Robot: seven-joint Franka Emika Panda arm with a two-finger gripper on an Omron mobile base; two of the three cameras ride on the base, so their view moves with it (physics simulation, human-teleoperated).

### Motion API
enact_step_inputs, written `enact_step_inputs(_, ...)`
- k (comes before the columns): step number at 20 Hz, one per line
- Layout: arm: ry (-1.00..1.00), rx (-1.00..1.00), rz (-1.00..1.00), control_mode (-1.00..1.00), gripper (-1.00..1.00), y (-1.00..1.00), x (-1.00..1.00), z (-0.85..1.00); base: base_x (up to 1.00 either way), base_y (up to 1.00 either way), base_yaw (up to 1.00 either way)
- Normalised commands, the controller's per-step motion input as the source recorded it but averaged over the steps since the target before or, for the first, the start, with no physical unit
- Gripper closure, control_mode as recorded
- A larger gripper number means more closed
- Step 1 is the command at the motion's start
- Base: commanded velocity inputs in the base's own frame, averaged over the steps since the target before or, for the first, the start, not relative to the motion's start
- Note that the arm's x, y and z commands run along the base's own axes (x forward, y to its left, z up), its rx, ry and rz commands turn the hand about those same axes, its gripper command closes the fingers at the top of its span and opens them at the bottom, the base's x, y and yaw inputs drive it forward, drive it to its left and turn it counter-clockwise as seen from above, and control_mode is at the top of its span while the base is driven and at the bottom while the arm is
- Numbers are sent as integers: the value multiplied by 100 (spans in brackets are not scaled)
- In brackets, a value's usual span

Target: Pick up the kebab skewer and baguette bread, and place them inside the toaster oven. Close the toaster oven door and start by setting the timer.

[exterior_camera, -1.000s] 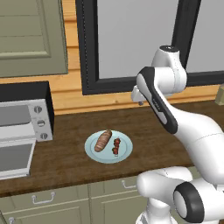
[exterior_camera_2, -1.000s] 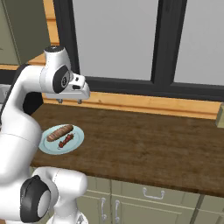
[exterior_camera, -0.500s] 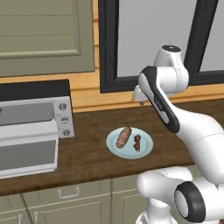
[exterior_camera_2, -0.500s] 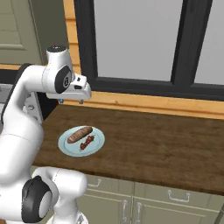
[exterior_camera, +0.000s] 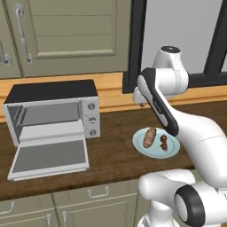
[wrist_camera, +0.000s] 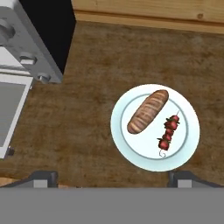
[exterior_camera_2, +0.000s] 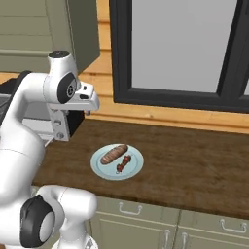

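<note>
A pale blue plate (exterior_camera: 139, 146) (exterior_camera_2: 100, 168) (wrist_camera: 131, 154) lies on the wooden counter, right of the toaster oven (exterior_camera: 53, 91) (wrist_camera: 41, 41). On it rest the brown baguette bread (exterior_camera: 150, 137) (exterior_camera_2: 113, 153) (wrist_camera: 148, 111) and, beside it, the thin kebab skewer (exterior_camera: 163, 142) (exterior_camera_2: 122, 164) (wrist_camera: 168, 131) with its red chunks. The toaster oven door (exterior_camera: 48, 157) (wrist_camera: 11, 109) is folded down flat, and the grey inside is bare. My gripper (exterior_camera: 138, 103) (exterior_camera_2: 83, 112) (wrist_camera: 114, 177) hangs open high above the counter, by the plate's left edge, holding nothing.
Upper cabinets (exterior_camera: 66, 35) hang over the oven. A dark-framed window (exterior_camera_2: 180, 44) sits behind the counter (exterior_camera_2: 194, 160), which runs on bare to the right of the plate. The counter's front edge is just below the plate and the open door.
The base has driven left, so the whole scene has slid right and the toaster oven is now in full view. The arm's pose and the open gripper look unchanged.
</note>
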Motion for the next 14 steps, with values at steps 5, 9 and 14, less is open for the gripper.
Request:
enact_step_inputs(5, 0, 0, 0, 100, -100, 0, 0, 0, 33, 44, -3)
enact_step_inputs(9, 0, 0, 0, 100, -100, 0, 0, 0, 20, 60, -8)
enact_step_inputs(14, 0, 0, 0, 100, -100, 0, 0, 0, 33, 24, -6)
